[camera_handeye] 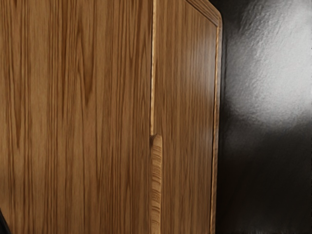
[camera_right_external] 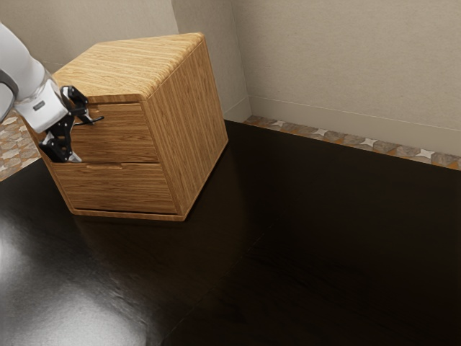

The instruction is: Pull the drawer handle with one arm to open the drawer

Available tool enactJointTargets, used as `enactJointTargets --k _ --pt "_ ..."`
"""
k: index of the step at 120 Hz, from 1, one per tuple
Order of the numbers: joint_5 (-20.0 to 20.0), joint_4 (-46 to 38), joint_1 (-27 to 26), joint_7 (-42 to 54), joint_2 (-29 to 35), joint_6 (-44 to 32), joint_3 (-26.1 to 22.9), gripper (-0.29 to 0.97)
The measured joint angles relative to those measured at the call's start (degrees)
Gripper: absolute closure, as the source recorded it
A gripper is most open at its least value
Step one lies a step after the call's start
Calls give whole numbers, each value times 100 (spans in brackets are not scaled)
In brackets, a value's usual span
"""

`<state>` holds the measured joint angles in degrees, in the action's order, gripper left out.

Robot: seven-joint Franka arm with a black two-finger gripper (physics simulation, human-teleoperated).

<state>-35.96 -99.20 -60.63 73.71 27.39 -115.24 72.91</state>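
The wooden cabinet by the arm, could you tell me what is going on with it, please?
A Franka arm has its gripper at the front of a two-drawer wooden cabinet standing on a dark table, near the front's edge toward the exterior view's left. The upper drawer and lower drawer both look shut. The wrist view looks closely at the drawer fronts and a handle lip, so the pull seems not yet begun.

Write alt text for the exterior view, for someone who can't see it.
A white robot arm with a black gripper reaches from the exterior view's left to the upper drawer front of a light wooden two-drawer cabinet. The cabinet stands on a glossy dark surface by a beige wall; both drawers look shut.
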Motion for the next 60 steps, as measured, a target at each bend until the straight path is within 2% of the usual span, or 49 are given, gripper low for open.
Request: enactJointTargets --k 26,38,60 --pt "63 -57 212 81 -6 -13 -161 12" --pt "97 -52 375 107 -6 -16 -342 41" --pt "99 -50 493 140 -7 -39 -468 57"
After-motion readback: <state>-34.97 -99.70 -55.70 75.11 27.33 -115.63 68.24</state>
